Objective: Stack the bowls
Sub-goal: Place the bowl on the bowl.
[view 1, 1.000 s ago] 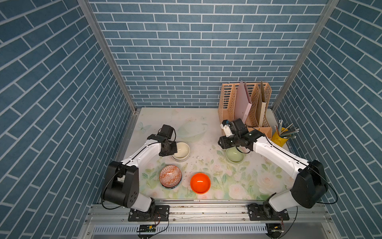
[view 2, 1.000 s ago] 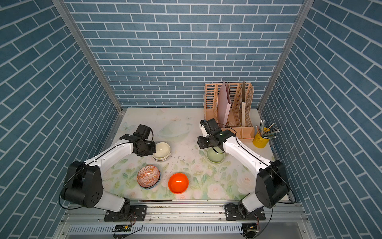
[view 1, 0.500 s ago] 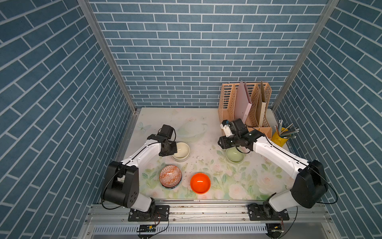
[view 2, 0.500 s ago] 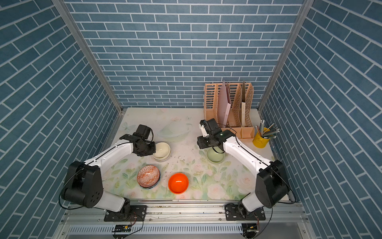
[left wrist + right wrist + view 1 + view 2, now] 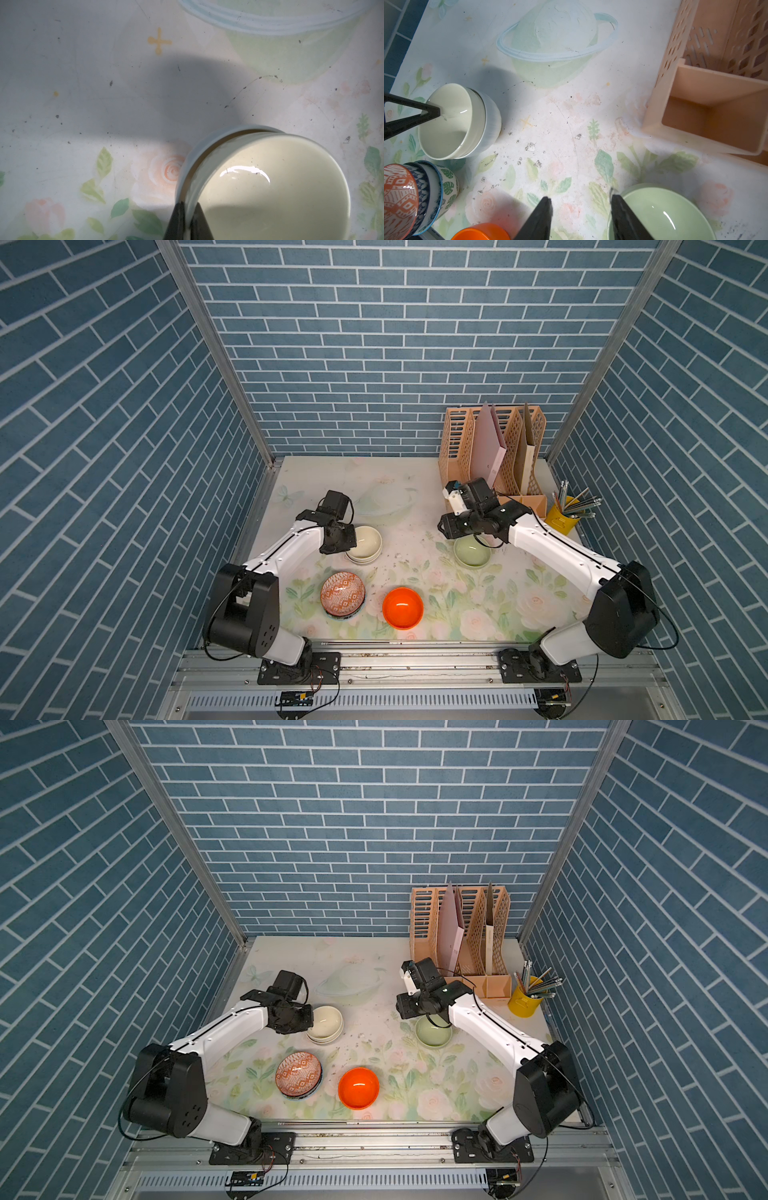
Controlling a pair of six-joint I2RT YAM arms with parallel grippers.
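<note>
Left gripper (image 5: 188, 220): pinched shut on the cream bowl (image 5: 270, 187) rim, one finger inside, likely seating it in the white bowl (image 5: 199, 145).
Patterned stack (image 5: 343, 598): three nested (red-orange on top).
Orange bowl (image 5: 402, 608): alone, near the front.
Pale green bowl (image 5: 664, 214): alone.
Right gripper (image 5: 581, 209): jaws apart, empty, fingers well above that bowl, probably lining up a pinch.

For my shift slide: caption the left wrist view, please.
Left gripper shut on the rim of the cream bowl, nested in a white bowl on the floral mat.
</note>
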